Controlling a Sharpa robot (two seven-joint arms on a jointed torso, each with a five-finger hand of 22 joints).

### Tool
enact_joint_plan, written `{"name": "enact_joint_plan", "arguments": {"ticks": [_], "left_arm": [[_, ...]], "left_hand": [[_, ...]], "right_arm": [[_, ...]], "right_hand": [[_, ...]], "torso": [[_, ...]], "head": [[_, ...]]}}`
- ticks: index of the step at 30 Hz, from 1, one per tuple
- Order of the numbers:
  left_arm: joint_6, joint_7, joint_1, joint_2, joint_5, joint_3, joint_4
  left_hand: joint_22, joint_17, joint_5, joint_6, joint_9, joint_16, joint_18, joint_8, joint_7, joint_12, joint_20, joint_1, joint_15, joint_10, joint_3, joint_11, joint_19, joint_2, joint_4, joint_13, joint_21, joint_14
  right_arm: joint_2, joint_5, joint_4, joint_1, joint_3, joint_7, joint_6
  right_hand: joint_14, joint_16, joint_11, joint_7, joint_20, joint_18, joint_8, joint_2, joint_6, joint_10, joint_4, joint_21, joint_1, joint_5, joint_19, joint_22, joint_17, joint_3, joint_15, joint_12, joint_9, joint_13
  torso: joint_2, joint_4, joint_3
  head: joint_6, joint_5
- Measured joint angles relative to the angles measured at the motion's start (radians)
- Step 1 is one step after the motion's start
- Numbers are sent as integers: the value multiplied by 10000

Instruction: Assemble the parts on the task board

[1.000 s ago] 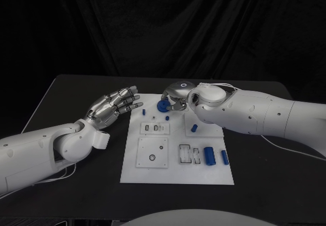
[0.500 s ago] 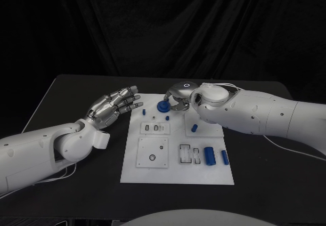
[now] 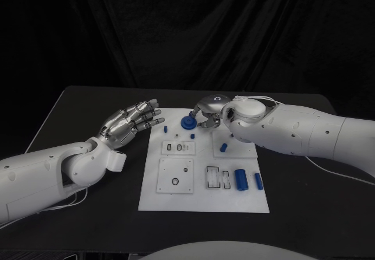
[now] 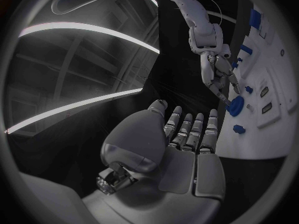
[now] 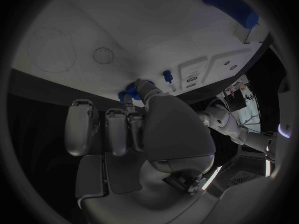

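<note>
While my right hand (image 3: 205, 115) reaches over the far end of the task board (image 3: 205, 201), its fingertips (image 4: 231, 86) are at a round blue part (image 3: 187, 123) that sits at that far end, near the board's middle line. From my left wrist I see those fingers beside the blue disc; from my right wrist the same piece (image 5: 129, 91) peeks out just past my curled fingers, right at the board's surface. It is resting on the board.

My left hand (image 3: 130, 122) hovers beside the board's left edge, over the black table (image 3: 78, 103), palm flat and fingers (image 4: 190, 132) stretched out, slightly apart, holding nothing.

On the board, a small blue peg (image 3: 165, 129) stands just left of the disc. Another short blue piece (image 3: 224, 147) lies on the right half near my right forearm. Two blue cylinders, a thicker one (image 3: 240, 179) and a slimmer one (image 3: 258, 181), lie side by side toward the near right.
</note>
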Motion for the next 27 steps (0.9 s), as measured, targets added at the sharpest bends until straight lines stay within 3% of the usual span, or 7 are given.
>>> {"name": "enact_joint_plan", "arguments": {"ticks": [7,14,21,27], "left_arm": [[2,0,-4,-58,0,0,-3],[2,2,-54,-102,0,0,-53],[2,7,-139,-116,-1,0,-92],[2,9,-183,-81,-1,-3,-121]], "left_hand": [[0,0,32,0,0,0,0,0,0,0,0,0,0,0,0,0,0,0,0,0,0,0],[0,0,40,0,0,0,1,0,0,0,0,0,0,0,0,0,0,0,0,0,0,0],[0,0,40,0,0,0,0,0,0,0,0,0,0,0,56,0,0,0,1,0,0,0],[0,0,40,0,0,0,0,0,0,0,0,0,0,0,56,0,0,0,1,0,0,0]], "right_arm": [[-305,0,164,-19,-10,29,-249],[-935,0,681,-13,-10,111,-796],[-1909,0,1399,288,-12,148,-1305],[-3206,-1,2302,509,-45,106,-1472]], "right_hand": [[0,0,0,-17,0,-1,95,0,328,0,28,0,0,0,0,-1,0,28,0,0,59,0],[0,-59,0,-35,36,0,230,-11,746,0,111,0,-69,-47,36,-2,0,0,0,-19,81,0],[0,-509,0,-74,17,-2,230,-27,880,-75,252,-388,-131,-178,-53,-3,-1,-4,0,-272,81,1],[0,-628,0,-74,17,-3,143,-80,880,-146,434,-524,-183,-482,-53,-3,0,-70,0,-377,7,1]], "torso": [[1,1,0],[-1,-8,-2],[-31,-36,3],[-105,-76,21]], "head": [[5,-9],[73,16],[159,-14],[188,-27]]}}
